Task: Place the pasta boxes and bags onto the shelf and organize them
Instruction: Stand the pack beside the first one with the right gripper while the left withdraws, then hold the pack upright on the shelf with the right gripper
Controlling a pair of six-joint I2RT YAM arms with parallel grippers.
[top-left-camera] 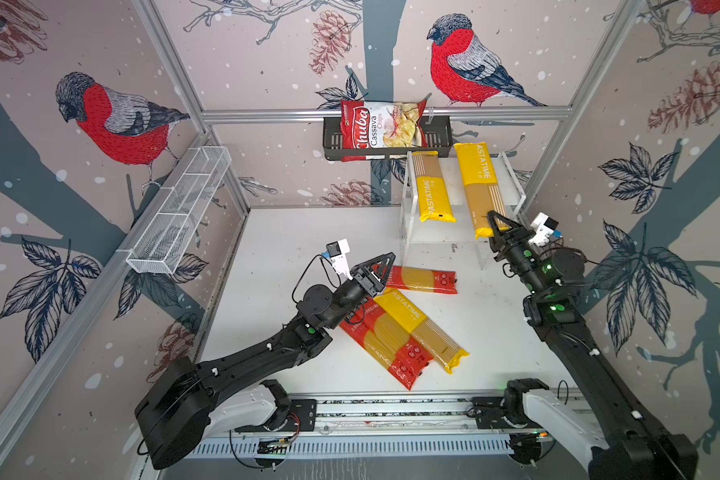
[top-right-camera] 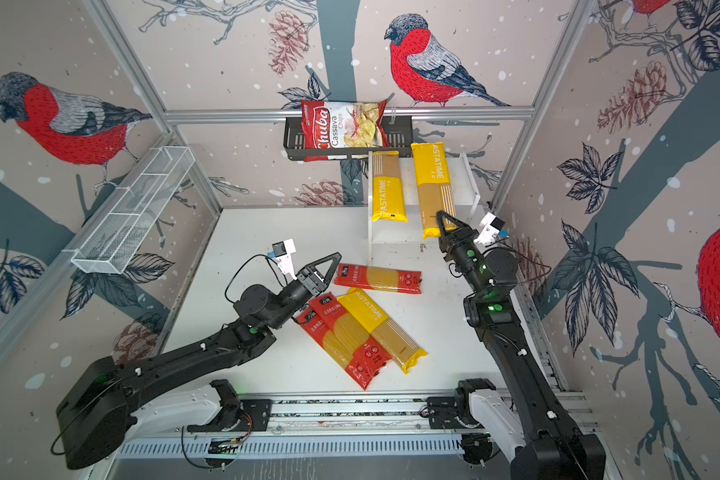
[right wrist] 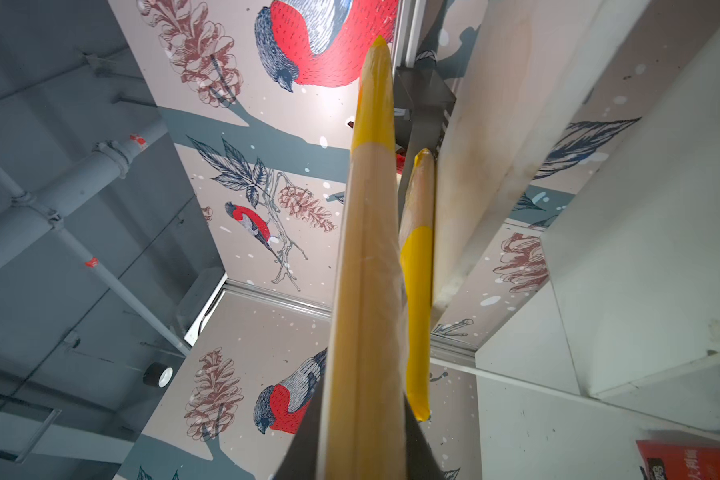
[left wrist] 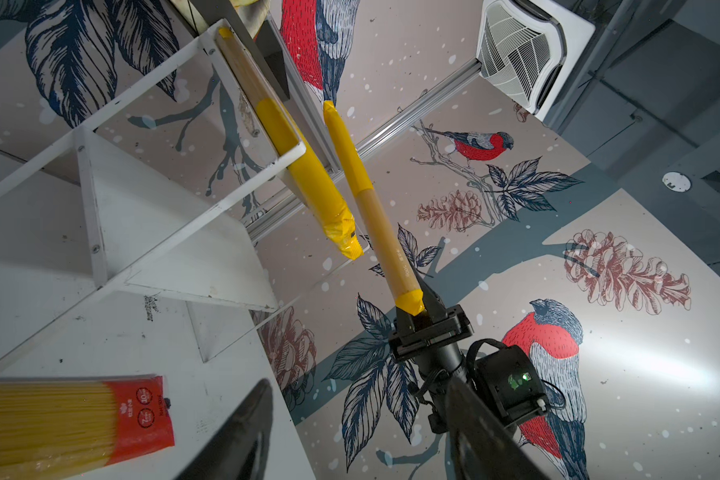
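— What covers the walls?
— Wallpaper [top-left-camera: 117, 120] with red-breasted birds and pine cones, behind silver frame rails [top-left-camera: 267, 114].
— Around the left tool [top-left-camera: 381, 266]?
— White surface [top-left-camera: 308, 241] beneath it, a wire basket [top-left-camera: 179, 212] well off on the side wall.
— Overhead?
— Grey ceiling [left wrist: 641, 104], white air vent [left wrist: 520, 54], pipes [right wrist: 80, 183].

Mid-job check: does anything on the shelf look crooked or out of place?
Yes. The resting yellow pack juts well past the front edge of the shelf, yellow end forward. The held yellow pack in the right pincer points the opposite way, yellow end back.
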